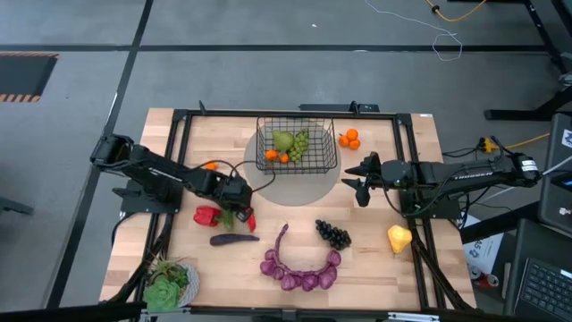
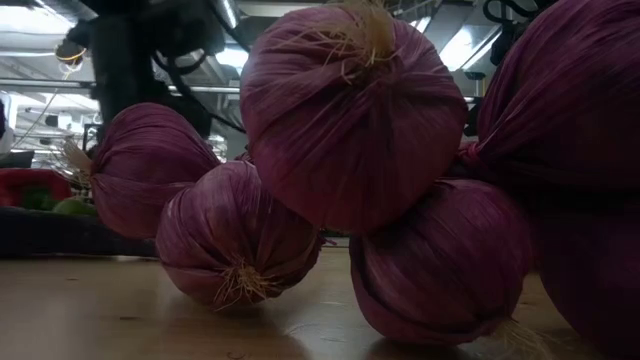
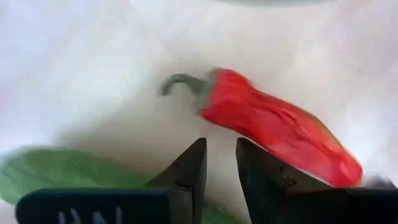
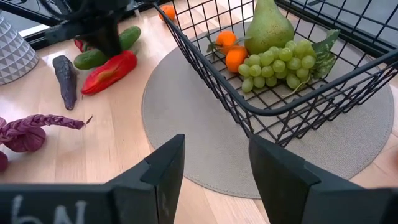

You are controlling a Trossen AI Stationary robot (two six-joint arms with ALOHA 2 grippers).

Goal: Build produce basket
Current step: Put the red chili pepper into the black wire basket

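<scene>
The black wire basket (image 1: 298, 148) stands on a round grey mat (image 4: 186, 106) and holds a green pear (image 4: 268, 25), green grapes (image 4: 280, 62) and oranges (image 4: 231, 53). My left gripper (image 1: 243, 210) points down, open by a narrow gap, just above a long red pepper (image 3: 273, 124) that lies beside a cucumber (image 3: 56, 171). Nothing is between its fingers (image 3: 221, 155). My right gripper (image 1: 356, 179) waits open to the right of the basket, and its fingers (image 4: 214, 162) hold nothing. Other produce lies on the table: a second red pepper (image 1: 207, 215), an aubergine (image 1: 234, 239), a purple onion string (image 1: 299, 266), dark grapes (image 1: 332, 234) and a yellow pear (image 1: 399, 238).
Three oranges (image 1: 349, 139) lie right of the basket and another (image 1: 210, 165) lies by the left arm. A pot of succulents (image 1: 170, 284) sits at the near left corner. The onions (image 2: 350, 110) fill the low view. A black frame (image 1: 179, 134) borders the table.
</scene>
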